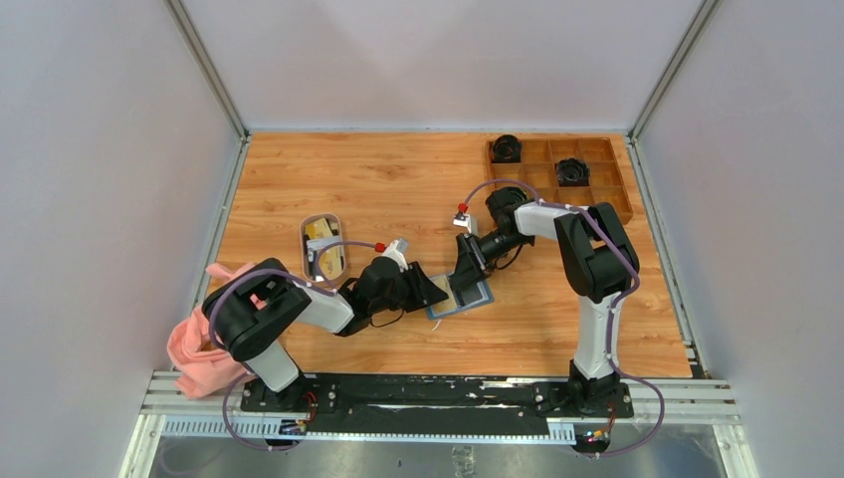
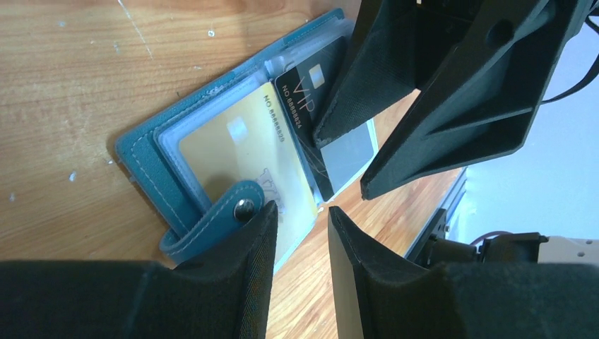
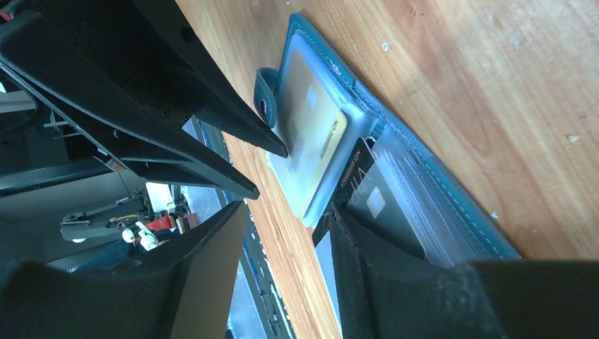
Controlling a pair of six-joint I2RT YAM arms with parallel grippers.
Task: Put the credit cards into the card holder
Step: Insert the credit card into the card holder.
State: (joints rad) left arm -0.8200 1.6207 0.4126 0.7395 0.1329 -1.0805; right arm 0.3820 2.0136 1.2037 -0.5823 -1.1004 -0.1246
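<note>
Spread left jaws press the stitched teal folding card holder (image 2: 152,169); spread right jaws straddle a glossy black plastic card (image 2: 300,92).

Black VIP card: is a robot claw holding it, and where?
Not gripped, it seems: the right gripper stands open, one finger resting on the outer end of the black plastic VIP card.

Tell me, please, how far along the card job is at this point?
Done: a gold card sits in a clear pocket of the open card holder. In hand: a black card looks partly slid in beside it, the right gripper at its free end. Left: more cards lie in the oval dish.
</note>
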